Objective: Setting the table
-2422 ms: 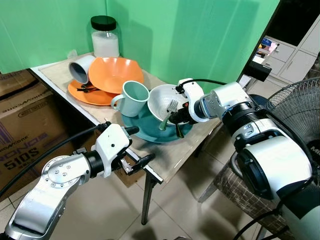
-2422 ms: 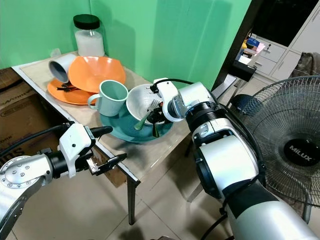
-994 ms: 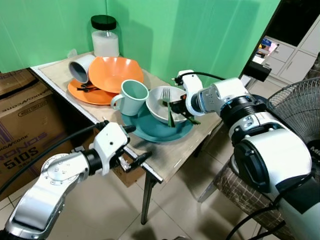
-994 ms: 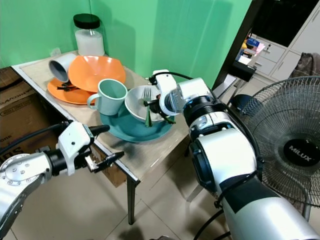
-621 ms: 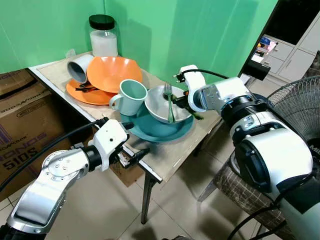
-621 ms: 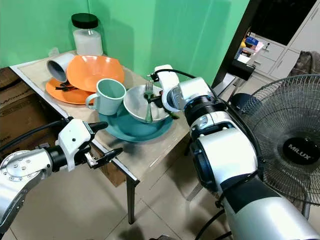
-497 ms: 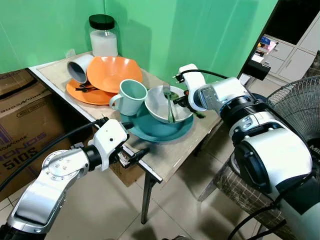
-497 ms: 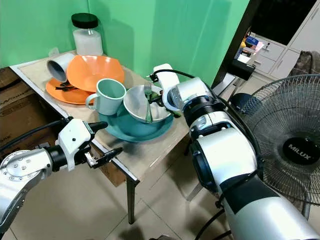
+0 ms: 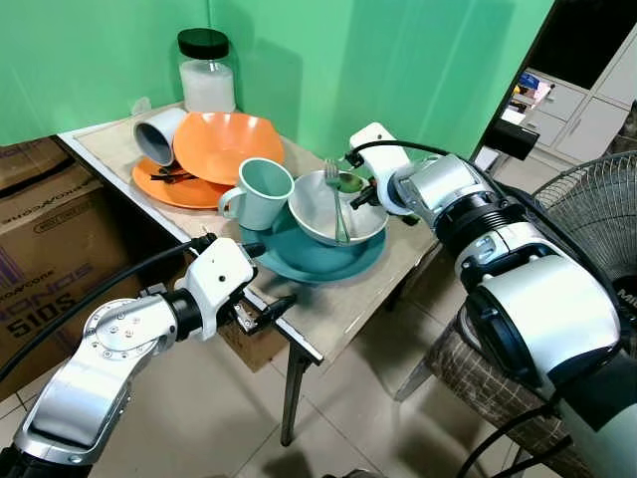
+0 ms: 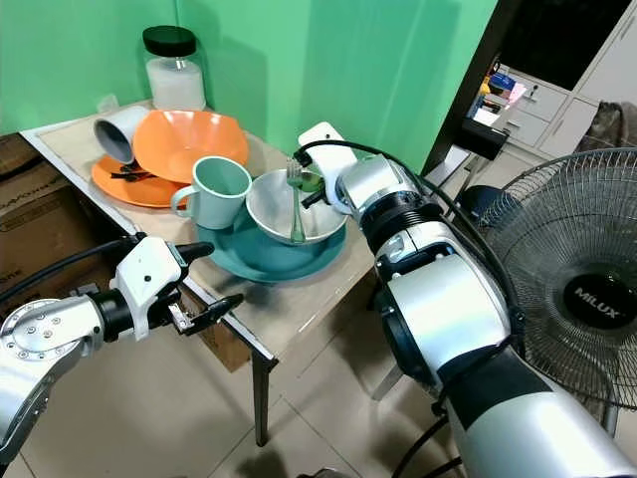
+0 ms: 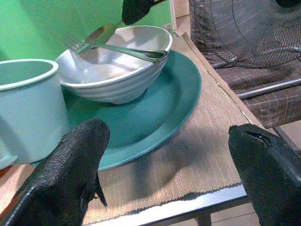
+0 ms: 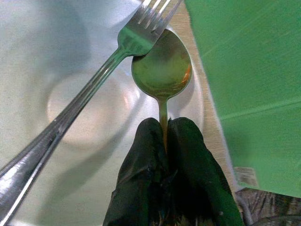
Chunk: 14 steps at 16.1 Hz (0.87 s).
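Note:
A pale ribbed bowl (image 9: 311,207) sits on a teal plate (image 9: 299,261) near the table's front corner. A silver fork (image 9: 338,207) leans inside the bowl, tines up. My right gripper (image 12: 163,136) is shut on the handle of a greenish spoon (image 12: 161,70), held over the bowl's far rim (image 9: 348,183) with its head touching the fork's tines. A teal mug (image 9: 264,194) stands just left of the bowl. My left gripper (image 9: 267,276) hovers open and holds nothing, at the table's front edge, facing the plate (image 11: 160,108).
Behind the mug are an orange bowl (image 9: 229,144), an orange plate (image 9: 169,189), a grey cup on its side (image 9: 159,134) and a black-lidded jar (image 9: 207,75). A cardboard box (image 9: 40,229) is at the left. A fan (image 9: 597,219) stands right of the table (image 9: 358,299).
My right gripper has risen and shifted a little at the bowl's rim, carrying the spoon. The fork now leans in the bowl. The left arm has barely moved.

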Available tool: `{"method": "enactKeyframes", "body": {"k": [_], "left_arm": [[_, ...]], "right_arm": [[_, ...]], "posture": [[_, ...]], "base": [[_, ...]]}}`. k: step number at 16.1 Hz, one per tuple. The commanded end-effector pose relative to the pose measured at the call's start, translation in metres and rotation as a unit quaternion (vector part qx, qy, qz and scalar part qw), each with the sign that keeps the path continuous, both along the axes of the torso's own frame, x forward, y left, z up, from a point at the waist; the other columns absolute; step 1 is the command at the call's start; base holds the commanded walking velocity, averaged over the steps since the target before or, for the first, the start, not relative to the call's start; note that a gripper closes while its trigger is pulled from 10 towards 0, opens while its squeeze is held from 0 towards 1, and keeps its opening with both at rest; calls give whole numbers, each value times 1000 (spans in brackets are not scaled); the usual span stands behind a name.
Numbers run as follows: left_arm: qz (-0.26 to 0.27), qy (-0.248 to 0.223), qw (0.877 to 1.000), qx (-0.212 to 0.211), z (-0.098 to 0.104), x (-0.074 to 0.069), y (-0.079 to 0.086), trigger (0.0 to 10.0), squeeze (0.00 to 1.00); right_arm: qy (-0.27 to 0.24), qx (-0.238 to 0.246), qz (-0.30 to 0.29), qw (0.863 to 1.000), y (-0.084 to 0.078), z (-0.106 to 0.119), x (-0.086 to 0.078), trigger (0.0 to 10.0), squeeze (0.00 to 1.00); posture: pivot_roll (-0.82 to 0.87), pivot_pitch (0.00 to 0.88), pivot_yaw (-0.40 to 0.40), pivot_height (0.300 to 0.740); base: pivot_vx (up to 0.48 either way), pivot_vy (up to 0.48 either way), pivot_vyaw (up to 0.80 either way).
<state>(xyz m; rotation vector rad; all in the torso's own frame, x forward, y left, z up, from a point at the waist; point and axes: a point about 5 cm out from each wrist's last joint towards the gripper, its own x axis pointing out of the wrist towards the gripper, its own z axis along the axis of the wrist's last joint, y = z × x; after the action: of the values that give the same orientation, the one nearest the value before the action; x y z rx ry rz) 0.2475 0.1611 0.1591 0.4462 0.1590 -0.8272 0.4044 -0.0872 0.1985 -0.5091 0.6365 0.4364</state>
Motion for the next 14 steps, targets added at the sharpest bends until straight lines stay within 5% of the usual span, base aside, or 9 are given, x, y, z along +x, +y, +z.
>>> {"method": "enactKeyframes", "body": {"k": [1, 4, 10, 12, 14], "left_arm": [[-10, -10, 1000, -2, 3, 4, -6, 10000, 0], [-10, -12, 1000, -9, 4, 5, -8, 10000, 0], [-4, -12, 1000, 0, 0, 11, -7, 10000, 0], [19, -32, 999, -8, 4, 15, -5, 10000, 0], [57, -67, 995, -53, 16, 22, -11, 10000, 0]], "right_arm": [[-55, 29, -16, 998, -9, 31, 8, 0, 0], [-54, 100, -45, 993, -24, 46, 8, 0, 0], [-49, 71, -33, 996, -13, 21, 4, 0, 0], [-139, 183, -31, 973, -11, 47, 8, 0, 0], [-216, 290, -22, 932, -25, 70, 1, 0, 0]], "posture": [[81, 0, -129, 740], [67, 0, -117, 740], [59, 0, -105, 740], [72, 0, -120, 740], [78, 0, -127, 740]], "base": [[0, 0, 0], [0, 0, 0], [0, 0, 0], [0, 0, 0], [0, 0, 0]]}}
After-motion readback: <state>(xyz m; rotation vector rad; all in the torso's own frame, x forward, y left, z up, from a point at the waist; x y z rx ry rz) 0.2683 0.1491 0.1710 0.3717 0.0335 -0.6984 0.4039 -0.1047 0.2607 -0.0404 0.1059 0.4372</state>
